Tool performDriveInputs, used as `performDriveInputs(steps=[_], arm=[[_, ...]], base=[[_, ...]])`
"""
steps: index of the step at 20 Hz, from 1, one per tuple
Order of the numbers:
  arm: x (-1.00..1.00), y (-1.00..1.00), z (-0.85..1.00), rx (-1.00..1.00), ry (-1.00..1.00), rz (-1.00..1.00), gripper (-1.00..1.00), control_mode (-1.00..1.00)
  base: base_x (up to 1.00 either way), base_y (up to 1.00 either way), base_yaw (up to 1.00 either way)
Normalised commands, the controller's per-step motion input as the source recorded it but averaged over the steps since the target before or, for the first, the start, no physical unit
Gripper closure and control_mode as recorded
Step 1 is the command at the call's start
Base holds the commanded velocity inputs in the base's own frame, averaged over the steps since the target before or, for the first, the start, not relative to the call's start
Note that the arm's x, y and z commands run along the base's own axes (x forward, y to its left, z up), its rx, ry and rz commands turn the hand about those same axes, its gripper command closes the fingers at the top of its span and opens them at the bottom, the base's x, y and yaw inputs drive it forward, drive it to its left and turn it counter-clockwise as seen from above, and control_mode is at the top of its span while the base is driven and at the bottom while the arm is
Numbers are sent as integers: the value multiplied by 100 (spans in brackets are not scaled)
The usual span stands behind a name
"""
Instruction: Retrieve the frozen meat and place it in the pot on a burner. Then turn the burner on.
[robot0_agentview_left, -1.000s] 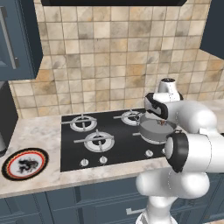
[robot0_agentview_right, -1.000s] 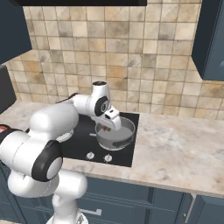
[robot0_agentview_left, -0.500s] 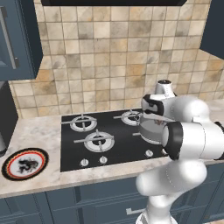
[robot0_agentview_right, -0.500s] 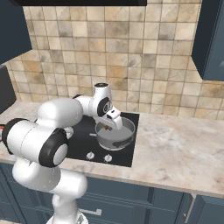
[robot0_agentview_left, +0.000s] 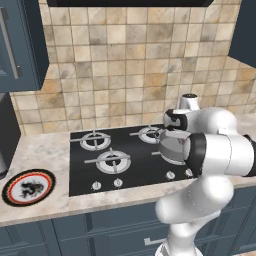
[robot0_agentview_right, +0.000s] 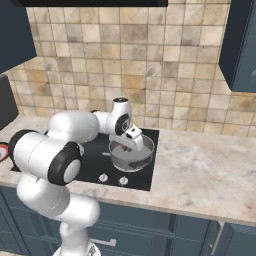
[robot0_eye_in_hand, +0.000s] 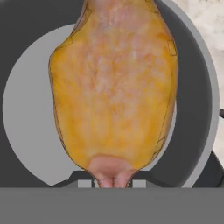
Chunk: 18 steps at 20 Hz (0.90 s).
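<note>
Gripper pinching the meat by its narrow end, tips barely visible beneath it. Meat hanging over the grey floor of the pot, apparently not touching it. Pot standing on the hob, front right burner. Beyond, tiled wall.

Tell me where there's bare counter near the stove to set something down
Best patch: the marble counter right of the cooktop, running to the tiled wall. A narrower strip lies between the cooktop's left edge and the patterned plate. Crowded: the front right burner, where the pot sits with the gripper shut on the frozen meat over it.
</note>
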Motion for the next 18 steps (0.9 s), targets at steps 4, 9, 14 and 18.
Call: performDriveInputs(steps=[4,9,14,18], arm=[[0,0,-19,0,2,0,100,-100],[3,-1,-28,0,1,0,100,-100],[0,-2,-7,0,0,0,100,-100],[0,0,-1,0,0,0,100,-100]], base=[[0,0,0],[0,0,0],[0,0,0],[0,0,0]])
